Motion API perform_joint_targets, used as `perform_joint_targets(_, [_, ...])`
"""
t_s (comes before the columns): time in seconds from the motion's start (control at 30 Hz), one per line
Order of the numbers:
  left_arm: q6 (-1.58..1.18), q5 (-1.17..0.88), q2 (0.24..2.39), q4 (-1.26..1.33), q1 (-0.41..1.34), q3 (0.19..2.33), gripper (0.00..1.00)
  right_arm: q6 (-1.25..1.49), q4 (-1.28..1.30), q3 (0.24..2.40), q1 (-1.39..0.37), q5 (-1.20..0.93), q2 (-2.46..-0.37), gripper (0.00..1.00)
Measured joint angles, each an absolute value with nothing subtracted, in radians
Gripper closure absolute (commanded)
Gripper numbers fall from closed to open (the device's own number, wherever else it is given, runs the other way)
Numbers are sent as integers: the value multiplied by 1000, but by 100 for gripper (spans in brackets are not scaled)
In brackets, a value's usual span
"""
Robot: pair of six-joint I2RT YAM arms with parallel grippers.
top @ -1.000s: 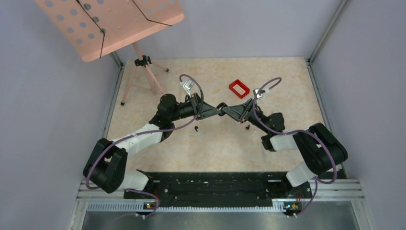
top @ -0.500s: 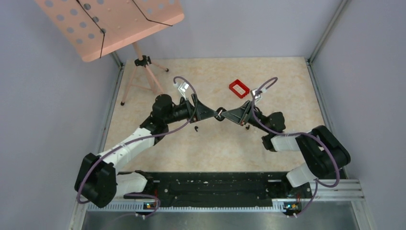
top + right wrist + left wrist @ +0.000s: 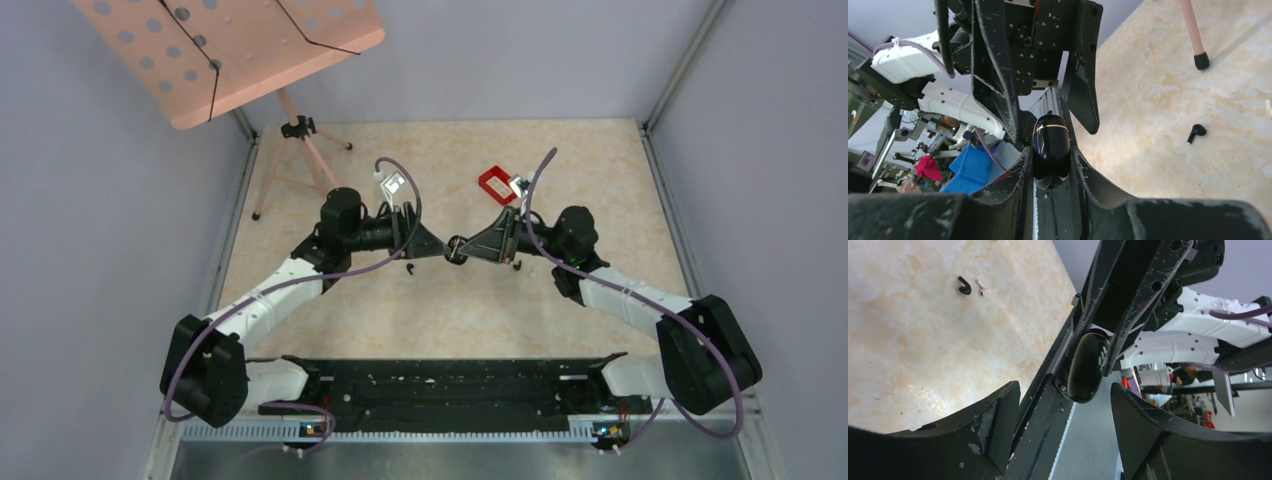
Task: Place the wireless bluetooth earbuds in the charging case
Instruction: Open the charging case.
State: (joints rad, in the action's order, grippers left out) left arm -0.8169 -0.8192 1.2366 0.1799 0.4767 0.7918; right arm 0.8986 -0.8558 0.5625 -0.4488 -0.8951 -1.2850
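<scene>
A pink music stand (image 3: 230, 50) is standing at the far left corner of the mottled beige table (image 3: 600, 170), which grey walls are enclosing. The left gripper (image 3: 443, 249) is hanging with its fingers spread wide either side of the charging case (image 3: 1050, 142), a glossy black pebble with a thin pale seam, raised over mid-table. The right gripper (image 3: 1050, 155) is clamping it, with its long axis lying across those fingers and a long side facing the left gripper. A dark earbud (image 3: 410, 268) is lying on the table just left of the case, a second earbud (image 3: 516, 265) just right. A red tray (image 3: 497, 185) is sitting farther back.
</scene>
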Motion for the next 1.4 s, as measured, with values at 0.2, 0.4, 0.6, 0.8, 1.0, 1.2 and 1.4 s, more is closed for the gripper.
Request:
perform_joint_targets(0.2, [-843,-895,1251,221,480,792,43,881,-804,564,-449,-936,-1295,100])
perform_joint_targets(0.4, [-862,-921,1260,268,501,792,50,886,-804,564,-455,-953,-1304,100])
perform_joint_targets(0.6, [-867,-918,1287,269,516,793,70,893,-819,566,-463,-970,-1305,100])
perform_joint_targets(0.8, [-861,-922,1288,273,519,794,93,902,-821,571,-463,-981,-1308,100])
perform_joint_targets(1.0, [-862,-924,1290,272,519,794,100,888,-788,580,-462,-984,-1308,77])
perform_joint_targets(1.2, [-870,-904,1293,267,512,794,100,817,-668,619,-451,-974,-1299,56])
perform_joint_targets(1.4, [-897,-894,1293,273,512,790,100,781,-615,619,-444,-947,-1289,51])
